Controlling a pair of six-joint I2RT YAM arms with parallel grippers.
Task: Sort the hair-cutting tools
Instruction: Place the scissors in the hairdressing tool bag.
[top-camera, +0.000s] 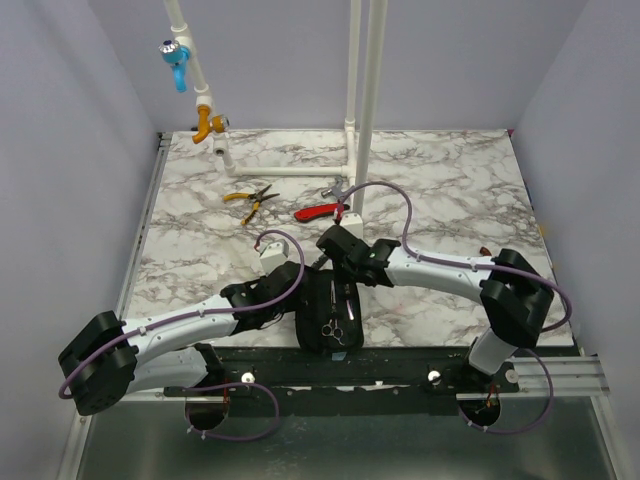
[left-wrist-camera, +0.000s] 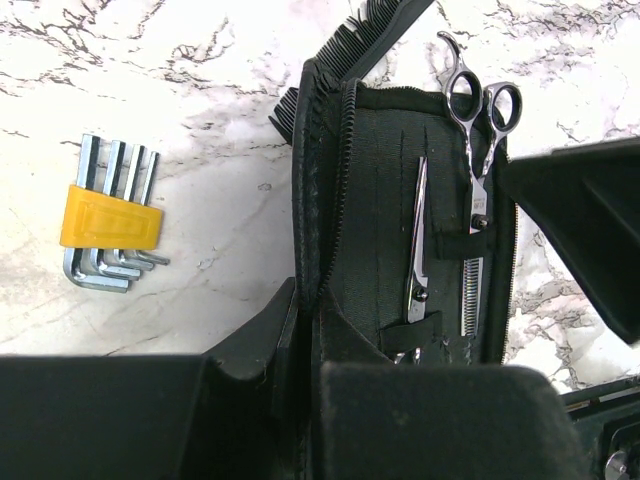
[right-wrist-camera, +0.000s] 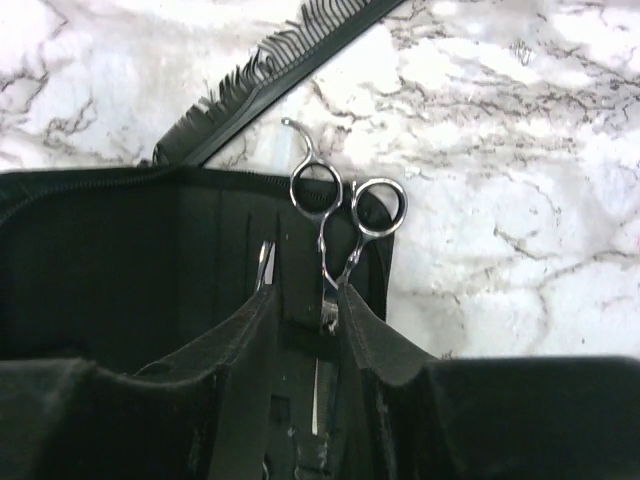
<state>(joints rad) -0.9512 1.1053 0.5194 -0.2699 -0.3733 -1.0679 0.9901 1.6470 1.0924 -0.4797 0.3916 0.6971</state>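
Note:
A black zip case (top-camera: 328, 318) lies open near the table's front edge. Two silver scissors are tucked under its straps: a thinning pair (left-wrist-camera: 478, 150) with ringed handles sticking out and a plain pair (left-wrist-camera: 417, 240). A black comb (left-wrist-camera: 370, 35) lies just beyond the case's far end. My left gripper (left-wrist-camera: 308, 300) is shut on the case's zipped left edge (left-wrist-camera: 318, 200). My right gripper (right-wrist-camera: 305, 295) stands open over the case, its fingers on either side of the thinning scissors (right-wrist-camera: 345, 200) just below the rings. The comb (right-wrist-camera: 270, 70) shows beyond.
A set of hex keys in a yellow holder (left-wrist-camera: 108, 215) lies left of the case. Yellow-handled pliers (top-camera: 250, 198) and a red-handled tool (top-camera: 322, 210) lie farther back. White pipes (top-camera: 365, 100) rise at the back middle. The right arm's gripper (left-wrist-camera: 580, 230) crowds the case's right side.

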